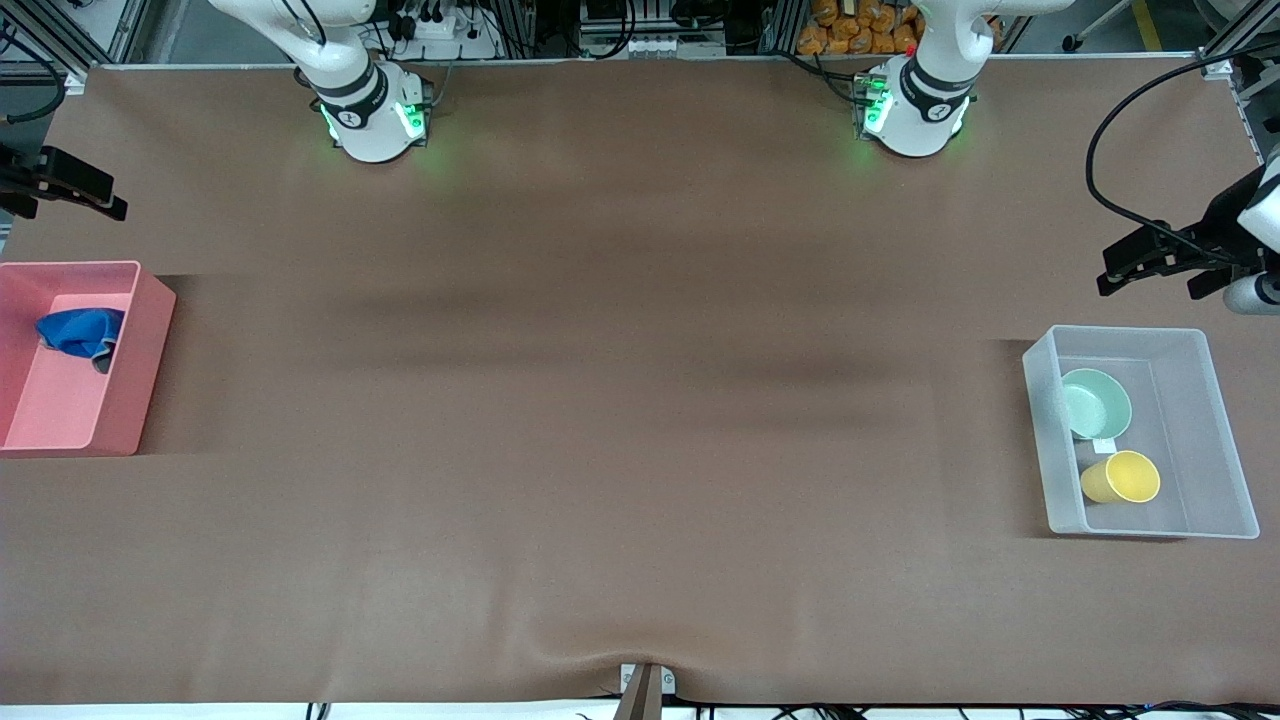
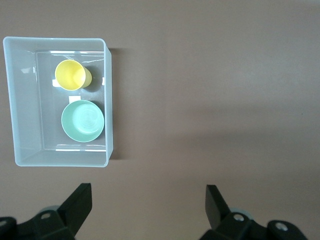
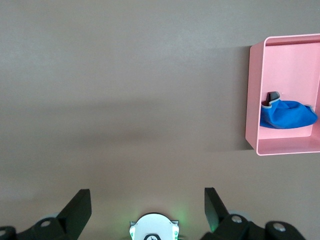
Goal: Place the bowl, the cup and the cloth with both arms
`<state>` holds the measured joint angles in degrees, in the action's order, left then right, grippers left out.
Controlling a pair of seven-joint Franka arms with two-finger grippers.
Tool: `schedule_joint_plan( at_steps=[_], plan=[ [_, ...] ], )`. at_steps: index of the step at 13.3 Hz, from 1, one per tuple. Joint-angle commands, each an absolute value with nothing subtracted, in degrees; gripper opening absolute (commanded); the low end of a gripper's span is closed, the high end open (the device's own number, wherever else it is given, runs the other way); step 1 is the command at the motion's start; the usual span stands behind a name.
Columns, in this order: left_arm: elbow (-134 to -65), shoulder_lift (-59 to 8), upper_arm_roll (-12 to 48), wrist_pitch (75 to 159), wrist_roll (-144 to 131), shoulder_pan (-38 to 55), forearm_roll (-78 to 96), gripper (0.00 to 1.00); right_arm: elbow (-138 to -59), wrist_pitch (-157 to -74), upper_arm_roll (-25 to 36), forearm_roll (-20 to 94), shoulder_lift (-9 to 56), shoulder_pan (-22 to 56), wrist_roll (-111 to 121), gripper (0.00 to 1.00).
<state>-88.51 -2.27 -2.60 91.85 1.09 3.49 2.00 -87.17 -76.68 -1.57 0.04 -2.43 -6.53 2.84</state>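
Bowl, pale mint and glossy, sat near the yellow tumbler inside the clear plastic bin, so either could tip if nudged; above the bin's far rim the left gripper hung wide open and empty, as did the right gripper near the pink bin holding the blue cloth.

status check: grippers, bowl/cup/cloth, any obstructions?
Left gripper open, empty, by the clear bin. Right gripper open, empty. Bowl and cup in the clear bin; cloth in the pink bin. No obstructions seen.
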Motion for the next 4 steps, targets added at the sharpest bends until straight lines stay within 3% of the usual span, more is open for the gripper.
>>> schedule_joint_plan(
  at_steps=[1,4],
  plan=[
    [-87.5,-2.5,-2.5,90.7,1.1,3.5,2.5,1.0,-87.4,-75.8,-0.9,0.8,-2.7,-5.8,3.3,1.0],
    [-87.5,-2.5,-2.6,90.7,1.1,3.5,2.5,1.0,-87.3,-75.5,-0.8,0.8,-2.7,-5.9,3.3,1.0]
  ],
)
